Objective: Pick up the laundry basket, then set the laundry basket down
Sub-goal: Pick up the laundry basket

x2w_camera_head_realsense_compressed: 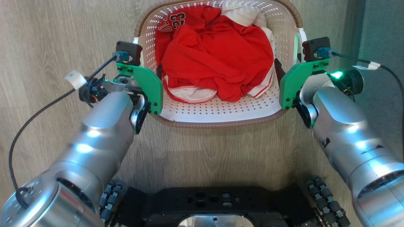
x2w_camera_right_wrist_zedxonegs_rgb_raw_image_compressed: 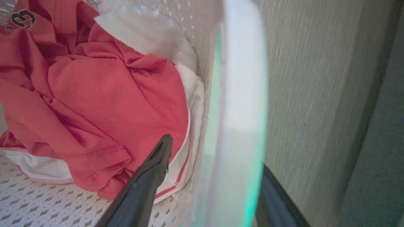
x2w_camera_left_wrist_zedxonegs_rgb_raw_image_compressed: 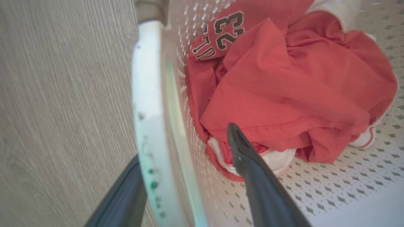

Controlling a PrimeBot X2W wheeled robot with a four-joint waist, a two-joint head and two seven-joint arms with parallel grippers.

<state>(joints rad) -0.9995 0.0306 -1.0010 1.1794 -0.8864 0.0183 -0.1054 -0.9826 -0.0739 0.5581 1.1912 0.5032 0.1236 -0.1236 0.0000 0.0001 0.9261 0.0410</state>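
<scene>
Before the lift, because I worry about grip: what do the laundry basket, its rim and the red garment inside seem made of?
Laundry basket: white moulded plastic, smooth with slight sheen, regular punched-looking holes.
Rim: brown with a woven texture; wicker or moulded plastic, I cannot tell.
Red garment: thin matte fabric, probably jersey knit, soft creases, stitched hem, printed number.

The pale wood-grain floor (x2w_camera_head_realsense_compressed: 63, 31) carries the white laundry basket (x2w_camera_head_realsense_compressed: 221, 110). The robot's black wheeled base (x2w_camera_head_realsense_compressed: 214, 198) stands near it, and a grey-green strip (x2w_camera_head_realsense_compressed: 378, 31) borders the right side.
</scene>
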